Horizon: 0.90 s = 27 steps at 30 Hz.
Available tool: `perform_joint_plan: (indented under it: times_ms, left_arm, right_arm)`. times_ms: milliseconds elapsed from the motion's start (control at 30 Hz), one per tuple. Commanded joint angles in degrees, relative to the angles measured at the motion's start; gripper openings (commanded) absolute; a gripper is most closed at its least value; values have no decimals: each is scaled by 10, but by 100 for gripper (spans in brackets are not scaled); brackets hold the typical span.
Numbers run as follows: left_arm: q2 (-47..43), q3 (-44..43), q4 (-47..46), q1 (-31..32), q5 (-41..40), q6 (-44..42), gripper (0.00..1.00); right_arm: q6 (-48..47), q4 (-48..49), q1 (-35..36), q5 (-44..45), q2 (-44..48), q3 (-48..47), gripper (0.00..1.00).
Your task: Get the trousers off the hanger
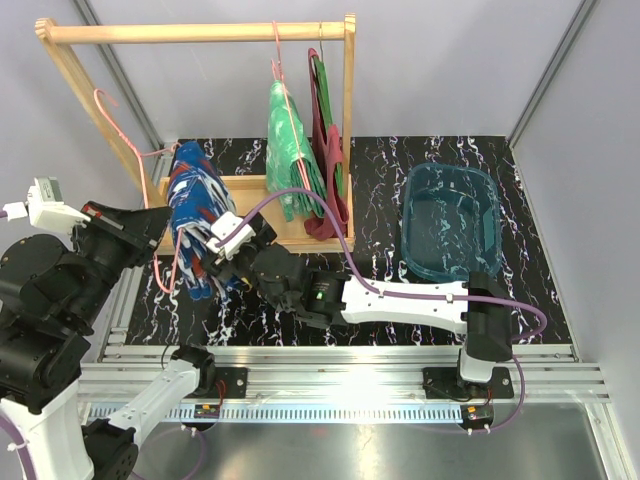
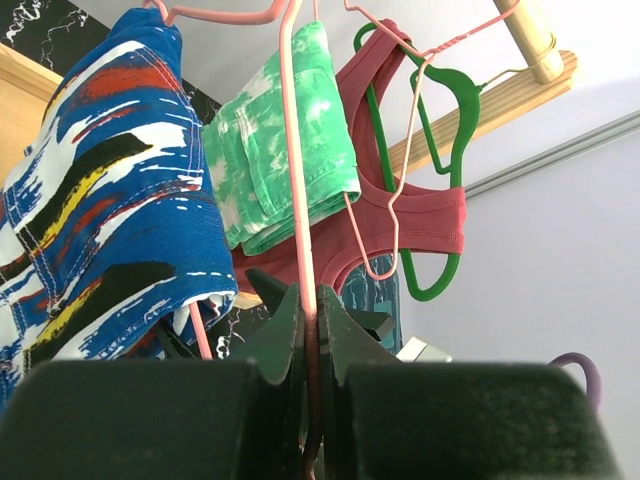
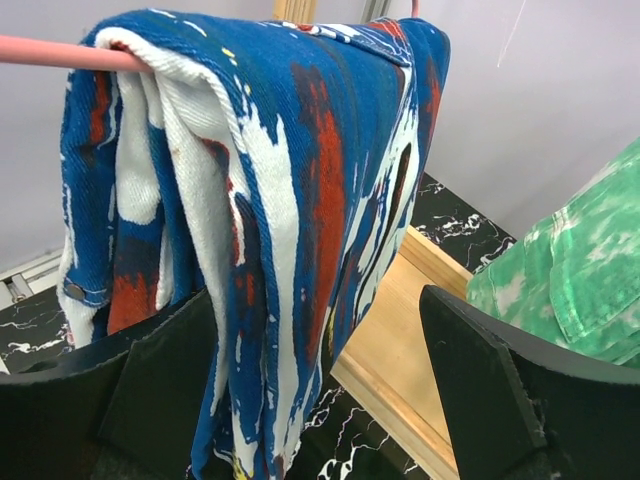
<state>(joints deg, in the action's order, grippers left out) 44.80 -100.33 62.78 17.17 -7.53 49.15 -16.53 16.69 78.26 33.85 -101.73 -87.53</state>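
**Blue trousers on a hanger, held out in front of the rack**

The left gripper (image 2: 310,300) is shut tight on the thin wire of the pink hanger (image 2: 298,180). It holds the hanger at the left of the table (image 1: 540,200), just in front of the wooden rack (image 1: 200,32).

The blue trousers (image 3: 270,150), with red and white splashes, are folded over the bar of this hanger and hang down from it.

The right gripper (image 1: 218,258) reaches in from the right. Its jaws stand wide open, one finger (image 3: 480,390) on each side of the hanging blue cloth. The cloth may brush the left finger, but I cannot tell for sure. It is not pinched.

The green trousers (image 1: 285,140) hang from the top bar of the rack, farther back and to the right. Beside them on the right is a red top (image 1: 325,150) on a green hanger (image 2: 455,150).

A blue tub (image 1: 415,180) sits on the right side of the table, well apart from the rack.
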Motion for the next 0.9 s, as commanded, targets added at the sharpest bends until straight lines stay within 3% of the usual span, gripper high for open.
perform_joint_plan:
  times_ms: [0,300,500,867]
  left_arm:
    - [-8,-9,-165,-3,-4,5,0]
    - [-9,-6,-172,-3,16,10,0]
    - [-12,-14,-167,-3,35,10,0]
    - [-10,-44,-152,-3,72,-1,0]
  right_arm:
    - [3,11,-7,9,7,-31,88]
    - [20,43,-7,-16,-22,-88,87]
    - [-38,90,-8,28,-46,-116,87]
    - [-162,160,-16,-3,-76,-120,80]
